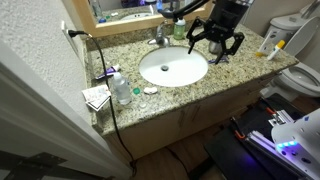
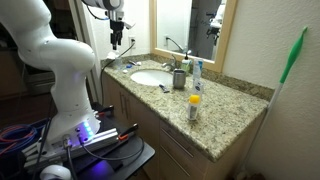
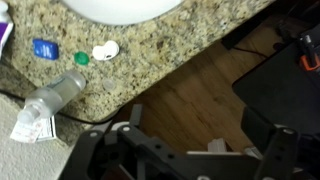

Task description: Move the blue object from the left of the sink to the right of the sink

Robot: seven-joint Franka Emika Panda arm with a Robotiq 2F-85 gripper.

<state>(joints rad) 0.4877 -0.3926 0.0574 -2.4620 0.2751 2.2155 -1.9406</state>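
Task not begun. Blue object (image 3: 41, 47) lies left of the sink (image 1: 172, 68), toward the worktop's left edge. My gripper (image 1: 215, 45) hangs over the left front, fingers spread, empty. Pick, carry and place all remain.

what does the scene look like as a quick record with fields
sink: white oval basin set in the speckled granite counter
blue object: flat on the counter by the sink, beside a green cap, not held
bottle: clear plastic, on the counter near the blue object
tool: open, empty, raised above the counter
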